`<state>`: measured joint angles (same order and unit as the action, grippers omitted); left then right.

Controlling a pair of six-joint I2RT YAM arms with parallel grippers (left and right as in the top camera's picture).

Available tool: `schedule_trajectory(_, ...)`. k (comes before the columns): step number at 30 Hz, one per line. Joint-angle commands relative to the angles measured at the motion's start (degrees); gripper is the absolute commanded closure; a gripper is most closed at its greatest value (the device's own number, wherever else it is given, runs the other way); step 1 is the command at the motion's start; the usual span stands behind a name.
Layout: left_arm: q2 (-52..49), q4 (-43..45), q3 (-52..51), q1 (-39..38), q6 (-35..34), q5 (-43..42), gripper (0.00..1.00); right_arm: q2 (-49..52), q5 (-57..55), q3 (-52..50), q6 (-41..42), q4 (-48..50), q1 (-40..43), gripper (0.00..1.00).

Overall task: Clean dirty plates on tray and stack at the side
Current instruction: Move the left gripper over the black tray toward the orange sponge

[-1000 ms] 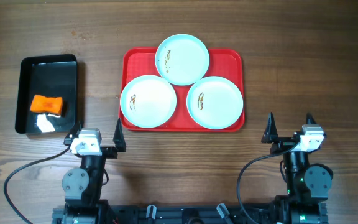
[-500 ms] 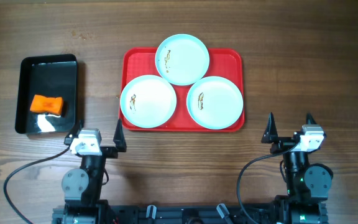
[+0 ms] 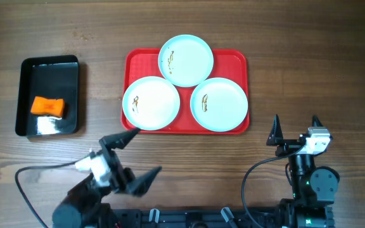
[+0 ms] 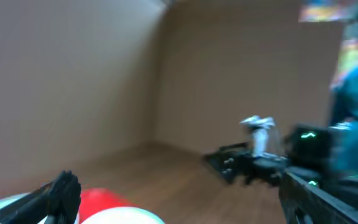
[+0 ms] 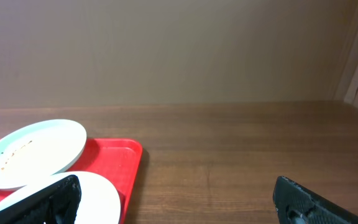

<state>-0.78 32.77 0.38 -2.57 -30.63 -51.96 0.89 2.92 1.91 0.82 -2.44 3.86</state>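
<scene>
Three pale plates with brown smears lie on the red tray [image 3: 236, 60]: one at the back [image 3: 185, 60], one front left [image 3: 151, 102], one front right [image 3: 218, 104]. My left gripper [image 3: 146, 152] is open and empty, turned on a slant just in front of the tray's front left corner. Its wrist view is blurred; it shows a plate's edge [image 4: 123, 218] and a bit of tray [image 4: 101, 200] low between the fingers. My right gripper [image 3: 295, 123] stands open and empty to the right of the tray. Its view shows two plates [image 5: 33, 152] [image 5: 98, 196] at lower left.
A glossy black bin [image 3: 49, 69] stands on the wooden table left of the tray, with an orange sponge [image 3: 47, 106] inside. The left wrist view shows the right arm [image 4: 260, 155] across the table and a person in blue [image 4: 353, 106] at the right edge.
My left arm has swung from its rest pose, its gripper now slanted and shifted right toward the tray's front left corner. The right arm and the plates have not moved.
</scene>
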Motion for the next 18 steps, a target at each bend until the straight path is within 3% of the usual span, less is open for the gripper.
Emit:
schedule_trajectory(1,0.4,8.0,-0.1,0.2,-12.3,-5.4,0.0,-0.5,-0.2,-0.5,0.8,0.3,0.2,0.0)
schedule_trajectory(4,0.4,8.0,-0.1,0.2,-12.3,-3.3,0.0,-0.5,-0.2,-0.5,0.8,0.3,0.2,0.0)
schedule_trajectory(11,0.4,-2.2,0.0,0.2,-12.0,7.5,0.0,-0.5,-0.2,-0.5,0.8,0.3,0.2,0.0)
schedule_trajectory(14,0.1,-4.8,1.7,0.2,-7.3,11.2,0.0,-0.5,-0.2,-0.5,0.8,0.3,0.2,0.0)
schedule_trajectory(18,-3.7,-25.6,11.0,0.2,4.6,12.7,0.0,-0.5,-0.2,-0.5,0.8,0.3,0.2,0.0)
